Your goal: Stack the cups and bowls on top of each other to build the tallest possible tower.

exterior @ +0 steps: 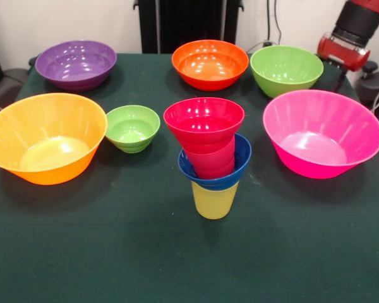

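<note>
Tower (213,161) is standing on the desk (114,252), roughly mid-desk, and I'm using it as my reference. Bottom up: yellow cup (215,201), small blue bowl (230,173) seated on its rim, red cup (211,161) sitting in the blue bowl, small red bowl (204,122) on top. The upper part looks a bit tilted; the red bowl sits off toward the tower's left.

Everything else is loose on the desk and clear of the tower:
- small green bowl (132,129): just left of the tower, level with its top.
- large orange-yellow bowl (44,137): further left, touching or almost touching the small green bowl; can't tell which.
- pink bowl (322,134): right of the tower, near but apart.
- orange bowl (210,64): straight behind the tower.
- medium green bowl (286,69): behind the tower and to the right, just beside the orange one.
- purple bowl (76,64): behind the tower, far to the left.

All the loose bowls sit upright, open side up, none nested.

Arm (350,38): only a red and black section shows, at the top right corner, behind the pink bowl and well away from the tower. The claw is mostly out of my view, so I can't tell whether it is apart or together.
</note>
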